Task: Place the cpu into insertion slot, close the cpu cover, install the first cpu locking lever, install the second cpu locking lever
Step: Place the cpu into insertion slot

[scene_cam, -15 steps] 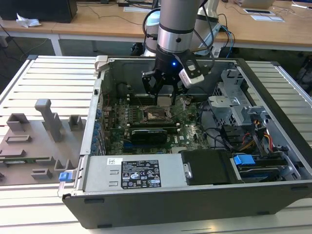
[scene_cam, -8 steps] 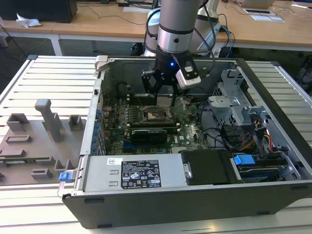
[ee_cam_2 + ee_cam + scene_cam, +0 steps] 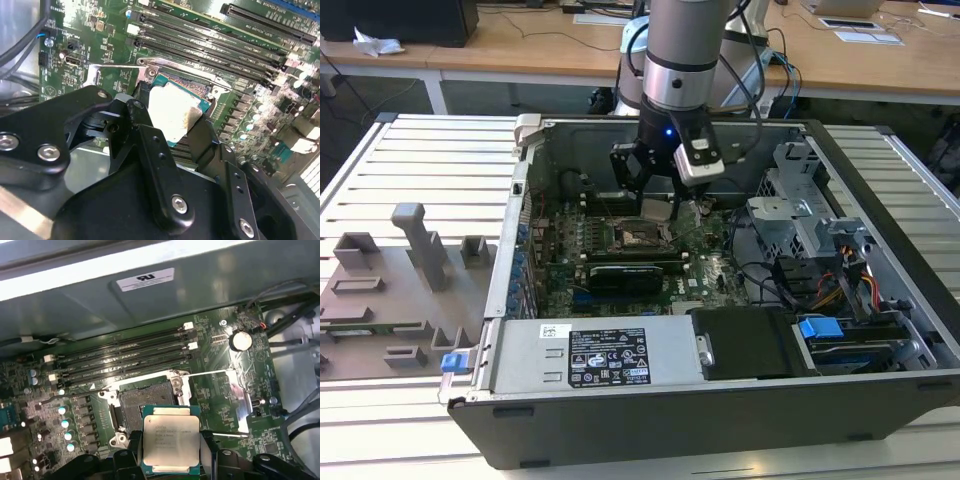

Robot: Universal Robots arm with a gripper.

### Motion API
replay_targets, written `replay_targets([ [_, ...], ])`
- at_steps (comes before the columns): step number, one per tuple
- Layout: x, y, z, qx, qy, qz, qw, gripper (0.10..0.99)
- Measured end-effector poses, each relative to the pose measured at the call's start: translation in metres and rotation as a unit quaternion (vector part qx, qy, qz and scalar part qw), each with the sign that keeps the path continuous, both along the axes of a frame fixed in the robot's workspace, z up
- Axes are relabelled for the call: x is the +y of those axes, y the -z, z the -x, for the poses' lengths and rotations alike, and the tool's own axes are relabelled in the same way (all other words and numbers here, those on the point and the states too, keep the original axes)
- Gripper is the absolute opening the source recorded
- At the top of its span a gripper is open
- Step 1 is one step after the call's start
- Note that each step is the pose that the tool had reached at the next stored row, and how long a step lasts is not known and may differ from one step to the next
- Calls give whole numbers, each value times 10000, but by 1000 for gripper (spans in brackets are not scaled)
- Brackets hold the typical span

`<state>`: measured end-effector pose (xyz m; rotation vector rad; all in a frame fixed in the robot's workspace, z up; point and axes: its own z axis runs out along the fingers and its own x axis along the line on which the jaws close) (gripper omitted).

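Observation:
My gripper [image 3: 653, 203] hangs inside the open computer case, shut on the cpu [image 3: 656, 209]. In both wrist views the cpu [image 3: 170, 442] [image 3: 172, 112] is a flat silvery square clamped by its edges between the black fingers [image 3: 150, 145]. It hovers a little above and to one side of the insertion slot [image 3: 142, 402] [image 3: 187, 84], whose dark centre lies bare in the green board. The cpu cover [image 3: 240, 399] stands flipped open beside the slot. Two thin locking levers [image 3: 209, 374] stick out, unlatched.
Long black memory slots [image 3: 125, 360] run beside the socket. The case walls [image 3: 525, 200], a drive cage [image 3: 800, 210], cables [image 3: 840, 280] and the power supply [image 3: 610, 355] ring the board. Grey fixtures [image 3: 415, 260] sit on the slatted table at the exterior view's left.

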<state>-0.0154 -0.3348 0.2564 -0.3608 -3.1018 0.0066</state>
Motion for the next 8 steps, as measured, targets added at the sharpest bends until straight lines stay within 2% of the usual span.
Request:
replay_targets([
  [5, 0, 10, 0, 0, 359, 12, 9994, 545],
  [8, 0, 17, 0, 0, 585, 18, 9983, 545],
])
